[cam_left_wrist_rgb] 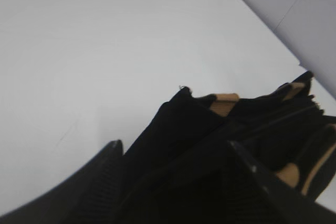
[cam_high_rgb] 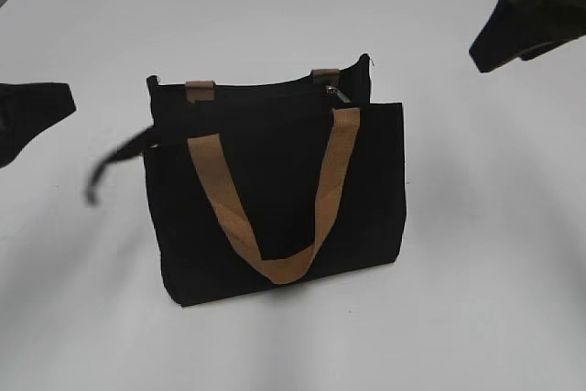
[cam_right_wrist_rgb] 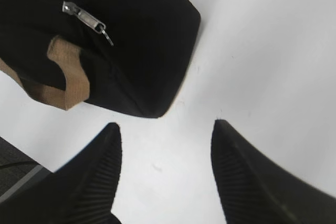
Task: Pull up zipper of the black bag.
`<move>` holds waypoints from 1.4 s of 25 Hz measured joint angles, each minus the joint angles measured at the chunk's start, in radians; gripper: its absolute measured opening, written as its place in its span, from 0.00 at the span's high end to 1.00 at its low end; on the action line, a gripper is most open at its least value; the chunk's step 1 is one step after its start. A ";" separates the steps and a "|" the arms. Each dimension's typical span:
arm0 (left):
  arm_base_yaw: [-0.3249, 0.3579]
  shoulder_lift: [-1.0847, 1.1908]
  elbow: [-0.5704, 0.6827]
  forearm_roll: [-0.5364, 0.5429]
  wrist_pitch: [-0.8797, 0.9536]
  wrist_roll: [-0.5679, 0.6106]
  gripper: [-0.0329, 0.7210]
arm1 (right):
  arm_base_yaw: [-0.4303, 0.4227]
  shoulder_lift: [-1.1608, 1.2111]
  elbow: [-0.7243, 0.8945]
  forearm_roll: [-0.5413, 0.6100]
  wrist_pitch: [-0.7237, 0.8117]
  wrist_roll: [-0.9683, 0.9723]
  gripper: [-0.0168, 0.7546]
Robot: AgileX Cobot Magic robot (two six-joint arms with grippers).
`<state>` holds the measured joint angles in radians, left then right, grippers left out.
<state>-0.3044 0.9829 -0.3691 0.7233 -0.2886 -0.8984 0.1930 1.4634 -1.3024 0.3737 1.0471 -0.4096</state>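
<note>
The black bag [cam_high_rgb: 275,180] stands upright mid-table, its tan front handle [cam_high_rgb: 320,199] hanging down. The zipper's silvery pull tab [cam_high_rgb: 331,92] sits at the right end of the top edge. My left gripper [cam_high_rgb: 50,107] is open, left of the bag and apart from it. In the left wrist view its fingers [cam_left_wrist_rgb: 173,145] frame the bag's end [cam_left_wrist_rgb: 184,124]. My right gripper [cam_high_rgb: 499,38] hovers open and empty at the upper right. The right wrist view shows its fingers [cam_right_wrist_rgb: 165,127] over bare table, just short of the bag's corner [cam_right_wrist_rgb: 142,40] and the pull tab [cam_right_wrist_rgb: 84,18].
A thin black strap [cam_high_rgb: 119,162], blurred, sticks out from the bag's left side towards my left gripper. The white table [cam_high_rgb: 476,272] surrounds the bag. Its far edge meets a wall [cam_left_wrist_rgb: 294,9] in the left wrist view.
</note>
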 joint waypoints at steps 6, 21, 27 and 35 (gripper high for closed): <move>0.000 -0.153 0.000 0.388 -0.001 -0.449 0.27 | 0.000 -0.161 0.031 -0.121 0.098 0.147 0.39; 0.000 -0.197 -0.034 1.014 -0.134 -0.923 0.42 | 0.000 -0.801 0.491 -0.207 0.118 0.245 0.39; 0.002 -0.182 -0.070 1.009 0.386 -0.929 0.47 | 0.000 -0.992 0.570 -0.316 0.158 0.325 0.39; -0.016 -0.068 -0.071 0.154 0.575 -0.400 0.47 | 0.000 -1.180 0.574 -0.365 0.171 0.352 0.39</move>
<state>-0.3199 0.9147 -0.4401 0.8771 0.2861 -1.2982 0.1930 0.2836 -0.7281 0.0083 1.2185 -0.0581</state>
